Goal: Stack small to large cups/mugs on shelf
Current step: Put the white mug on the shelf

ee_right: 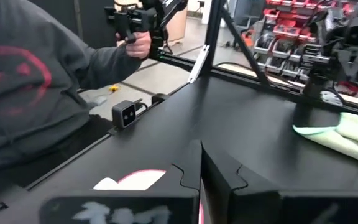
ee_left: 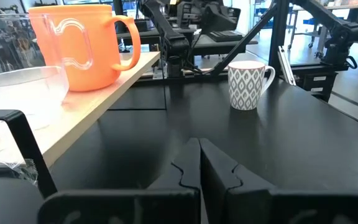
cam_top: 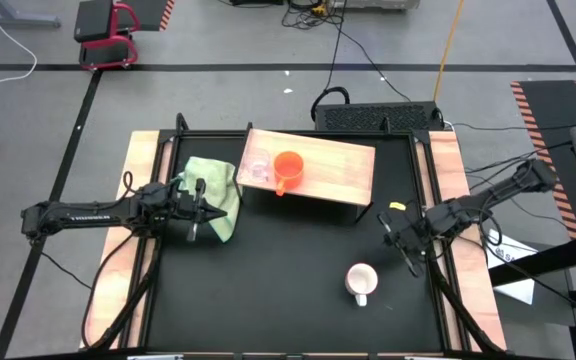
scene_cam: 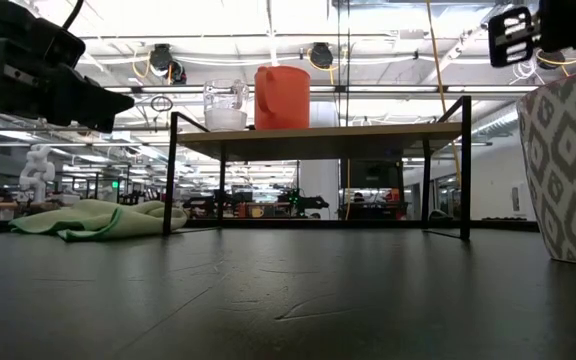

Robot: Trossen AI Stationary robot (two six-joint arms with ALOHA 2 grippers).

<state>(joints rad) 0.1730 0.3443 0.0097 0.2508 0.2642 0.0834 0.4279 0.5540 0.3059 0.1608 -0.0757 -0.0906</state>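
Now | white mug [cam_top: 361, 281] off shelf [cam_top: 348, 166] | right gripper [cam_top: 405, 246] clenched empty, left gripper [cam_top: 194, 213] likewise | right should open wide, approach squarely.

A clear glass cup [cam_top: 256, 168] and an orange handled mug [cam_top: 288, 170] stand upright, just beside each other, on the left part of the light-brown wooden shelf [cam_top: 343, 165]. The white patterned mug [cam_top: 361, 281] stands upright on the worktop, near right, well apart.
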